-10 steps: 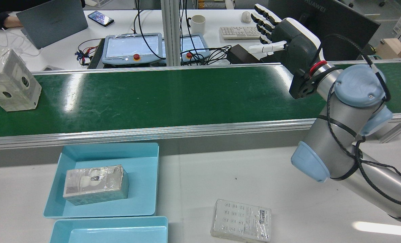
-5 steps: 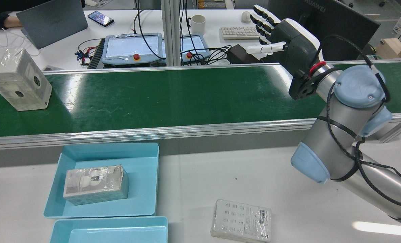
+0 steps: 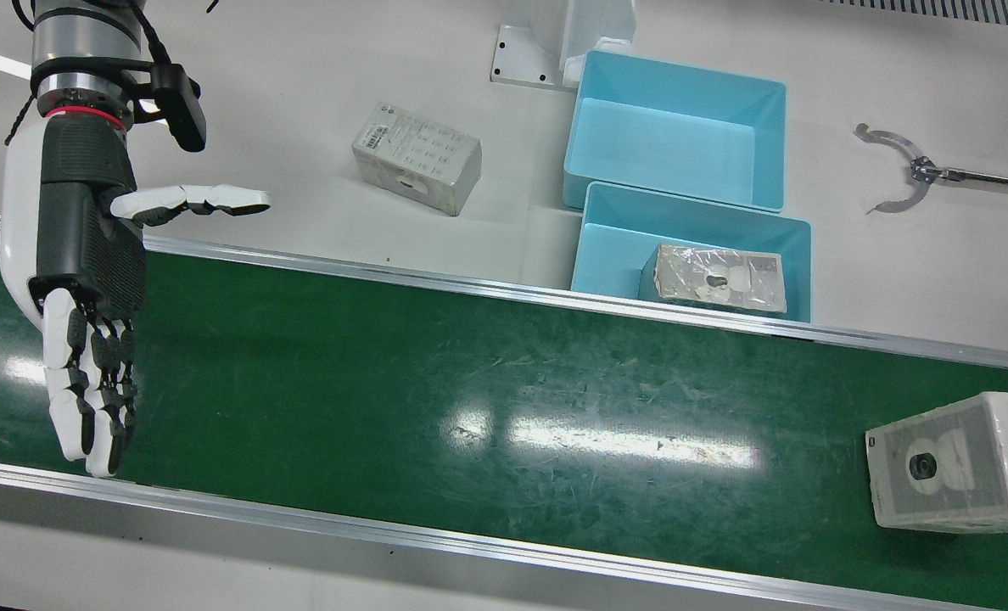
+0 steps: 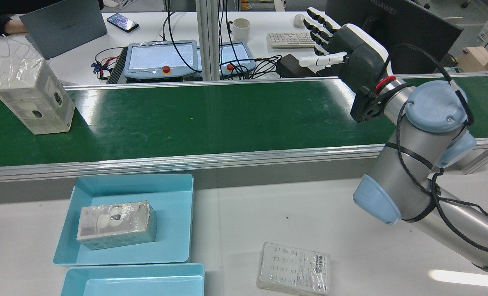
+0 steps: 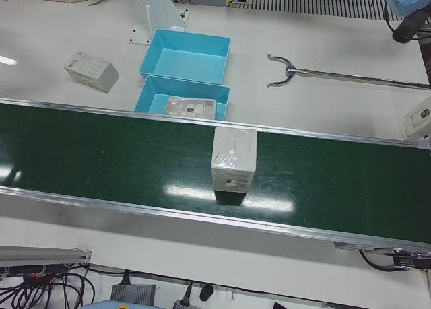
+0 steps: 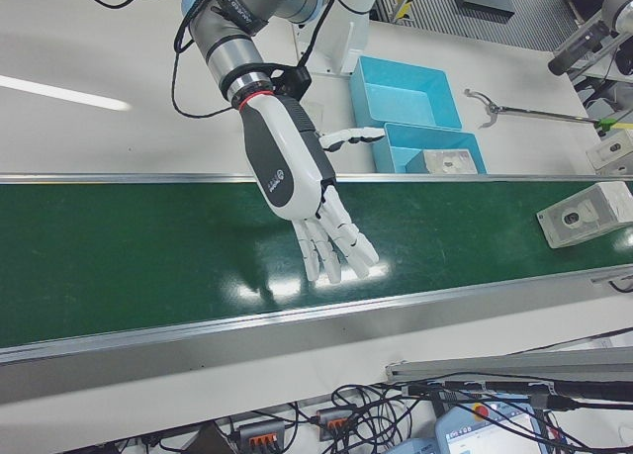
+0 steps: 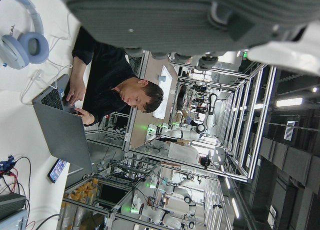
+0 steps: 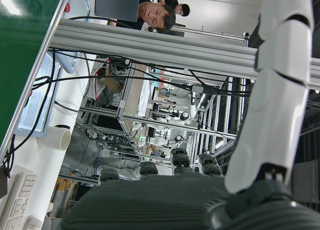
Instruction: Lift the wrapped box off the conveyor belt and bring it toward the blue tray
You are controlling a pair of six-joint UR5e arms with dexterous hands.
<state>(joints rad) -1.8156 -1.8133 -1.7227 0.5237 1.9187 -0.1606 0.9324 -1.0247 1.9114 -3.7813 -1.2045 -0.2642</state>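
Note:
A wrapped white box (image 4: 32, 96) stands on the green conveyor belt (image 4: 211, 119) at the far left of the rear view. It also shows in the front view (image 3: 954, 462), the left-front view (image 5: 234, 157) and the right-front view (image 6: 584, 215). My right hand (image 4: 346, 49) is open and empty, held above the belt's other end, far from the box; it also shows in the front view (image 3: 80, 255) and the right-front view (image 6: 297, 177). My left hand (image 7: 200, 19) shows only in its own view, holding nothing, with its fingers apart. The blue tray (image 4: 178, 181) lies beside the belt.
The near blue tray holds another wrapped box (image 4: 116, 225). A second blue tray (image 3: 682, 127) lies beside it. A flat wrapped box (image 4: 293, 267) lies on the white table. A metal grabber tool (image 3: 911, 170) lies on the table. Laptop, pendants and cables are beyond the belt.
The wrapped box has travelled along the belt toward the middle, to the right in the rear view. My right hand has barely moved.

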